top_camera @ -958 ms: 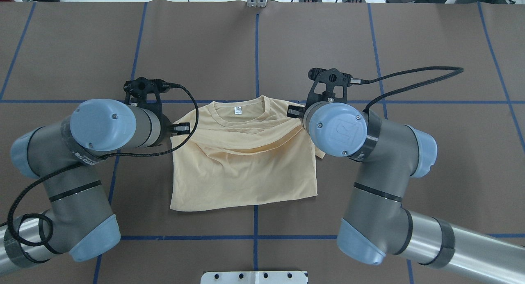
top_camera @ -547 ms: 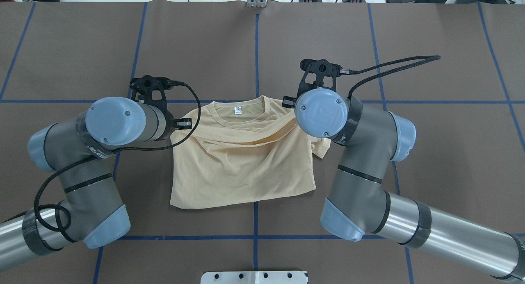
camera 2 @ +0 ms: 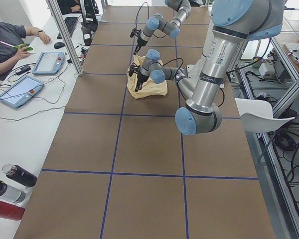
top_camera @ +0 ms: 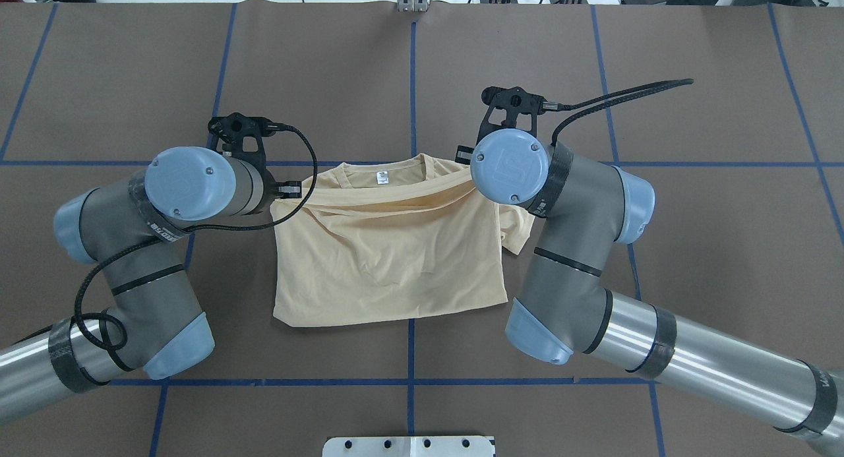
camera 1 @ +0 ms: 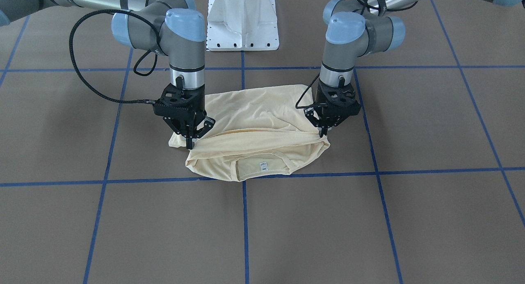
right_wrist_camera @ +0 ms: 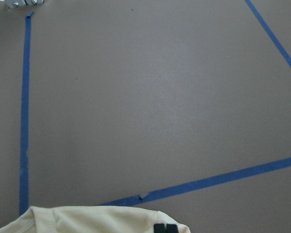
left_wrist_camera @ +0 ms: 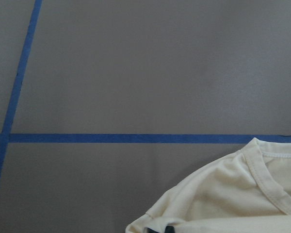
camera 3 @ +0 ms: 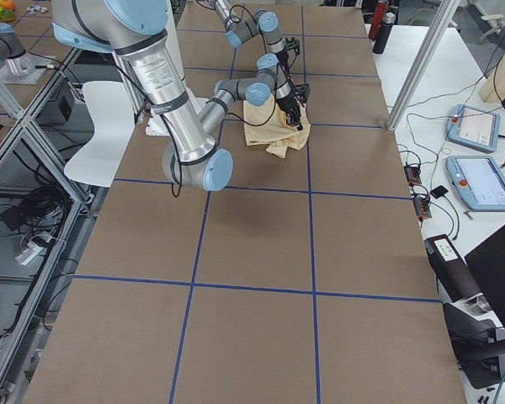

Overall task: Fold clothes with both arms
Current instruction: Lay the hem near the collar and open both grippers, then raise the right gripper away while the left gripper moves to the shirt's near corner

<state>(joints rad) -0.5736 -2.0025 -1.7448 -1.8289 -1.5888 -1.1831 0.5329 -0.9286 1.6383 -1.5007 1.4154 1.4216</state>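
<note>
The T-shirt (top_camera: 389, 266) is laid at the centre of the overhead view on the brown table (top_camera: 593, 61), with its collar toward the top of the frame and the white neck label (top_camera: 382, 177) showing. A doubled layer of cloth is stretched across just below the collar, from one gripper to the other. In the front-facing view the left gripper (camera 1: 323, 131) is seen right of centre and the right gripper (camera 1: 190, 144) left of centre (the sides are mirrored there). Each is pinched narrow on one end of that raised layer, the fingertips low over the table.
</note>
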